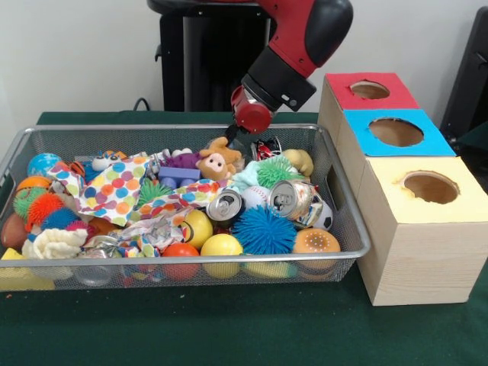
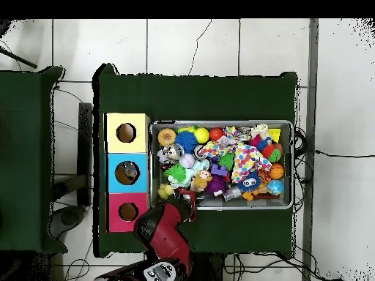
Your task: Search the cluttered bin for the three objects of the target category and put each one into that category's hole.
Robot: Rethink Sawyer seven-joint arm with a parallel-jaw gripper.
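We saw the wire mesh bin (image 1: 347,221) on the green table (image 1: 229,328), full of mixed things. The red and black arm (image 1: 293,46) reached down toward the far edge of the bin, and the gripper (image 1: 231,134) was just above a small plush animal (image 1: 217,162). We could not tell if the gripper was spread or pressed together, because its tip was mostly hidden behind the wrist and the toys.

The task did not name the category, so we noted the likely candidates. One crushed can (image 1: 225,204) lay near the middle of the bin, with its top turned toward the camera and a little up; its long axis ran away from us, into the pile. A second can (image 1: 292,200) lay just beside it on the box side, its long axis roughly across the bin, its top facing the first can. Near them were a blue spiky ball (image 1: 263,229), a yellow ball (image 1: 221,245) and a white baseball (image 1: 255,197). A dotted cloth (image 1: 114,191) covered part of the other half.

Beside the bin stood three wooden boxes, each with a round hole on top: the red box (image 1: 366,91), the blue box (image 1: 393,131) and the yellow box (image 1: 427,191). In the overhead view the boxes (image 2: 127,172) stood in one row, touching each other.
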